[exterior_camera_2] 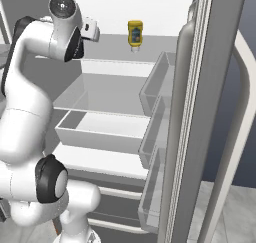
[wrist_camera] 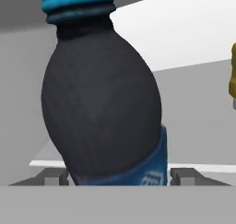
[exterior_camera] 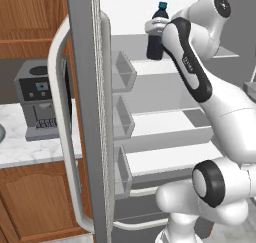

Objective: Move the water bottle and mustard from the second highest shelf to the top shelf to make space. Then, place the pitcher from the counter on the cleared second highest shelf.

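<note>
A simulated kitchen with an open fridge, brown wooden cabinets and a marble surface [exterior_camera: 30,149] at 9 o'clock in the left base view, carrying one grey coffee machine [exterior_camera: 37,104]. Inside the fridge, a stack of pale shelves runs from top to bottom, and three clear door bins [exterior_camera: 122,117] hang one above another on the open door. One dark water bottle [exterior_camera: 156,34] with a blue cap is held up at 12 o'clock in the left base view, at the level of the upper shelves, in the arm's hand; it rests on no shelf. In the hand view the same bottle leans between the two dark tips of the gripper [wrist_camera: 117,176], whose jaws are closed on its lower body and hold it. One yellow mustard bottle [exterior_camera_2: 135,35] stands upside down at 12 o'clock in the right base view, on an upper shelf [exterior_camera_2: 117,67], well apart from the hand.
</note>
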